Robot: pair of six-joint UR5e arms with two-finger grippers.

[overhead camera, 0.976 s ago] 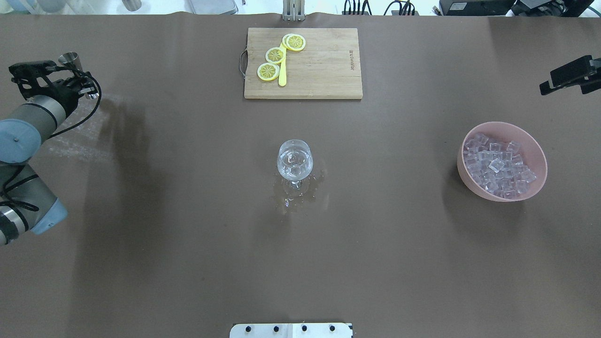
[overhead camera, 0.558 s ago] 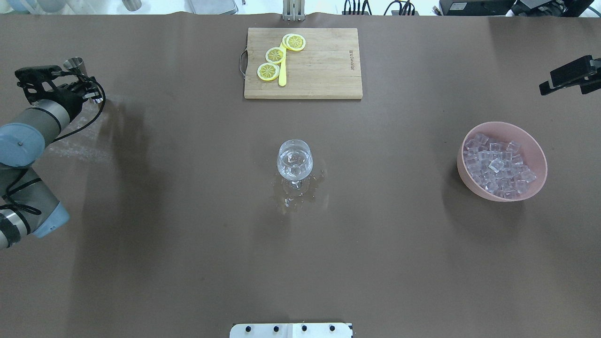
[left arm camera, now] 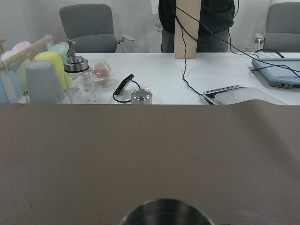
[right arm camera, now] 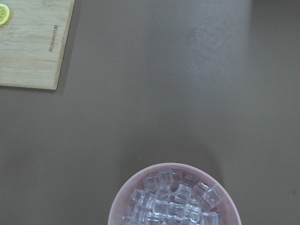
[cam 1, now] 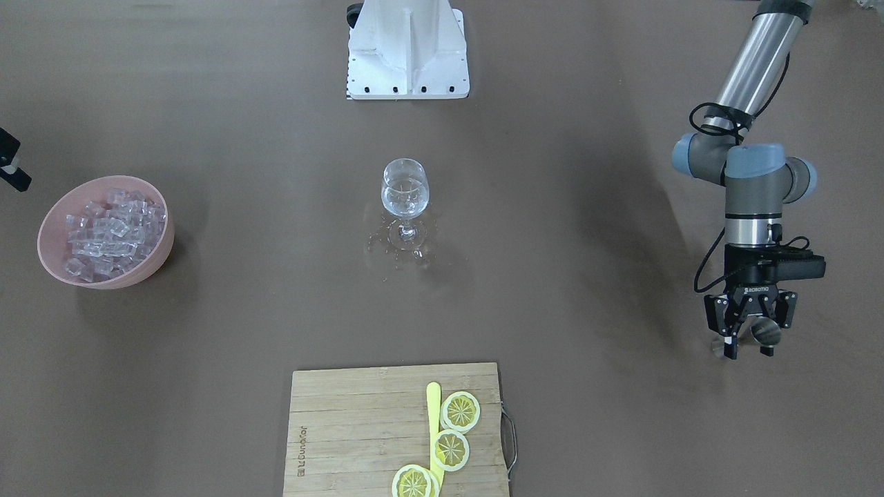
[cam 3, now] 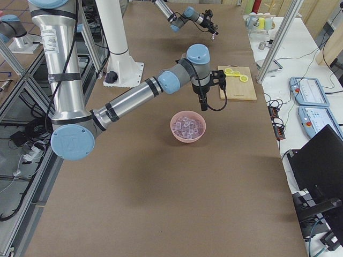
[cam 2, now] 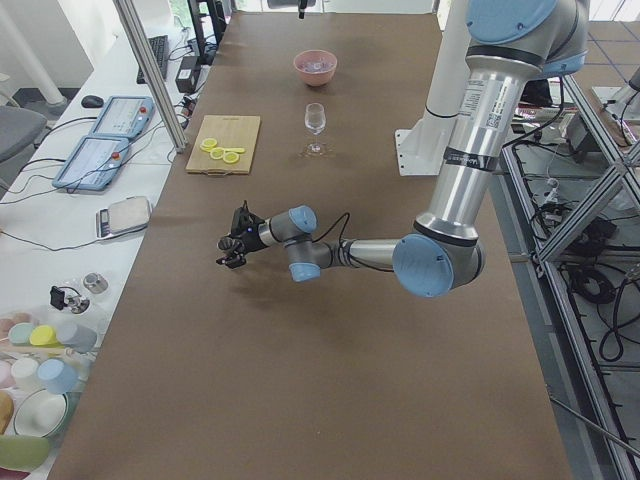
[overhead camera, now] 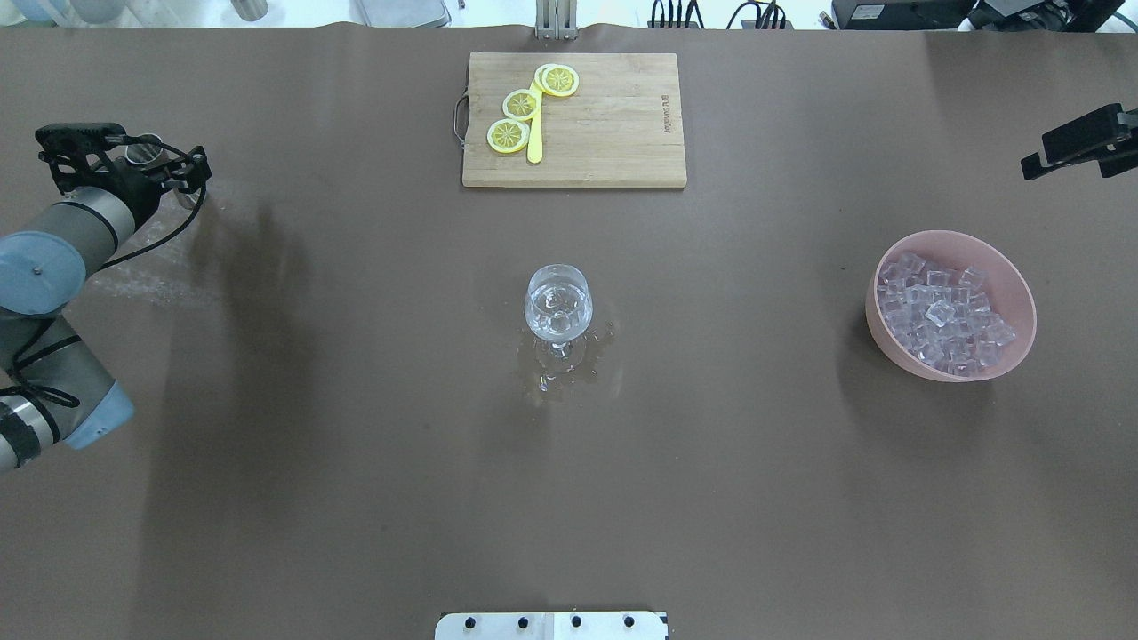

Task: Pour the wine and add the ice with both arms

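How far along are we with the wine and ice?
Done, it seems: the wine glass holds clear wine, with some spilled round its foot. In hand: the left pincer is letting go of a metal cup far off to the side. Left: the ice lies in the pink bowl; the right pincer hangs near it, and it is open.

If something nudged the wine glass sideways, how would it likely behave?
The wine glass has a wide bowl on a thin stem and a small foot, so a high push would probably tip it. The puddle around its foot may let a low push skid it. It looks like thin clear glass, so likely fragile.
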